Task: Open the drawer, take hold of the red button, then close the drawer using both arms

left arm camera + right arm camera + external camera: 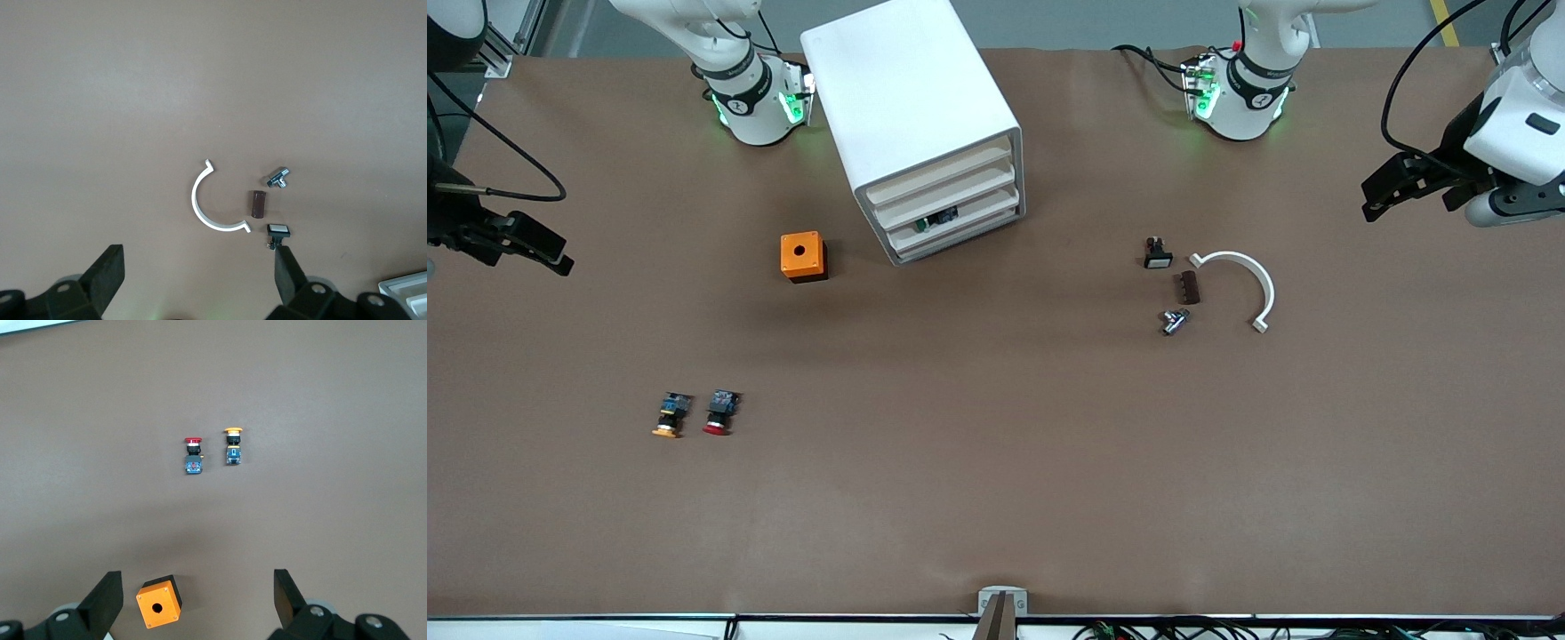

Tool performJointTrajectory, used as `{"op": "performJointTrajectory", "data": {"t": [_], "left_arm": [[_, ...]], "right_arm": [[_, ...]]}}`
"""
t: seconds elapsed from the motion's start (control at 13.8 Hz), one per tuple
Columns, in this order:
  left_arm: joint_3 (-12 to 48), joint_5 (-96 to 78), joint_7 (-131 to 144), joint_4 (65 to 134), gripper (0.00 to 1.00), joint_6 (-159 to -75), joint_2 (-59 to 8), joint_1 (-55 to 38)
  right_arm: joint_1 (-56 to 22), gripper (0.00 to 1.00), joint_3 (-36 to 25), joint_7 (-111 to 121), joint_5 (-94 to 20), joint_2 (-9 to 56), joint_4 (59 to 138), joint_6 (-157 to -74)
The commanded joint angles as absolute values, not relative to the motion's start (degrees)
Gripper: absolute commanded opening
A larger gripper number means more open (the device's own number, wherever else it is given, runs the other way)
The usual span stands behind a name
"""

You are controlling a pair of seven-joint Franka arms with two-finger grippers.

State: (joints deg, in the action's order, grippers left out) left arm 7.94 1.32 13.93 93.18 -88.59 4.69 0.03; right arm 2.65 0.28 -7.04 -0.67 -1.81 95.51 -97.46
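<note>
The white cabinet [907, 98] stands between the arm bases, and its three drawers [947, 203] are all pushed in. A small dark part with green detail [934, 220] shows in a gap between the drawer fronts. The red-capped button [717, 414] lies on the table toward the right arm's end, beside an orange-capped button [669, 416]. Both show in the right wrist view, the red one [193, 455] and the orange one [233, 446]. My right gripper [529, 244] [198, 597] is open and empty over that end. My left gripper [1400, 187] [198, 273] is open and empty over the left arm's end.
An orange cube with a hole [803, 256] [159, 601] stands beside the cabinet. Toward the left arm's end lie a white curved bracket [1249, 280] [203, 207], a brown block [1189, 287], a metal fitting [1174, 321] and a black white-capped switch [1157, 253].
</note>
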Motion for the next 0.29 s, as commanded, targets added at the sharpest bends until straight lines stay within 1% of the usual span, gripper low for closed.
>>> {"op": "performJointTrajectory", "data": {"t": [0.0, 0.22], "left_arm": [[8.3, 0.7, 12.8, 91.1, 0.99, -88.5, 3.6, 0.6], [8.3, 1.1, 13.1, 91.1, 0.99, -88.4, 3.5, 0.5]], "right_arm": [[2.9, 1.00, 0.8, -7.9, 0.2, -1.6, 94.7, -97.2], [2.7, 1.00, 0.9, -7.9, 0.3, -1.6, 94.7, -97.3]]}}
